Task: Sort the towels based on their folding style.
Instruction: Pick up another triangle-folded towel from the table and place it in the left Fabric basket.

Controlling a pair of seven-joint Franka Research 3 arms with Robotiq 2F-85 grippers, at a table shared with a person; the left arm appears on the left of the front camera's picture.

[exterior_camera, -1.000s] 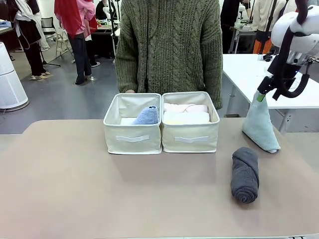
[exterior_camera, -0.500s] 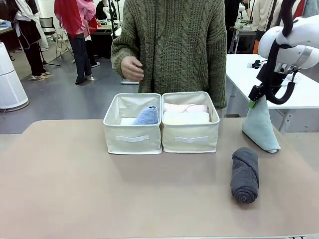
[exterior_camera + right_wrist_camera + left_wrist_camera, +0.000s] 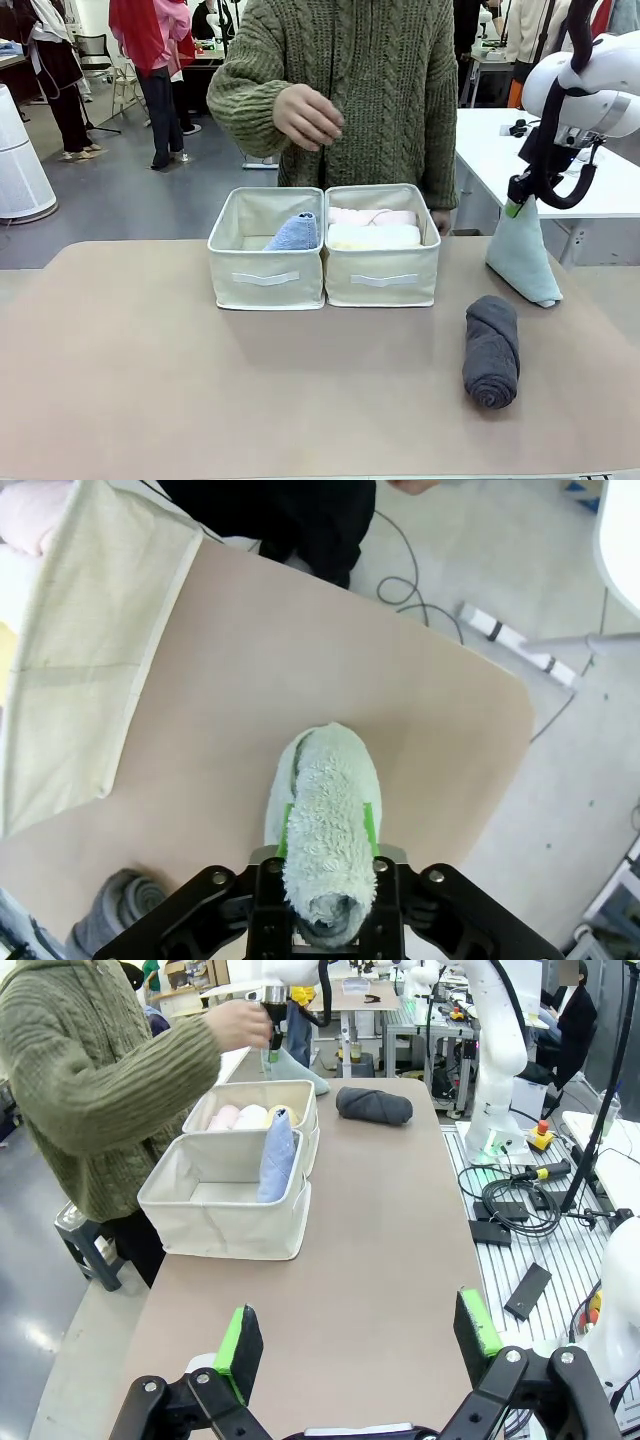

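So, past halfway I'd say: blue cone (image 3: 295, 233) is in the left box (image 3: 265, 282), pale rolls (image 3: 372, 236) in the right box (image 3: 382, 282). Right gripper (image 3: 515, 205) pinches the teal cone (image 3: 522, 255) by its tip at the table (image 3: 150, 380)'s right side. The grey roll (image 3: 491, 350) lies unsorted nearby. Left gripper (image 3: 358, 1335) gapes wide, empty.

Bright, even light. Soft, faint shadows lie just beside the cream boxes (image 3: 265, 288). Wrist pictures bend at their edges.
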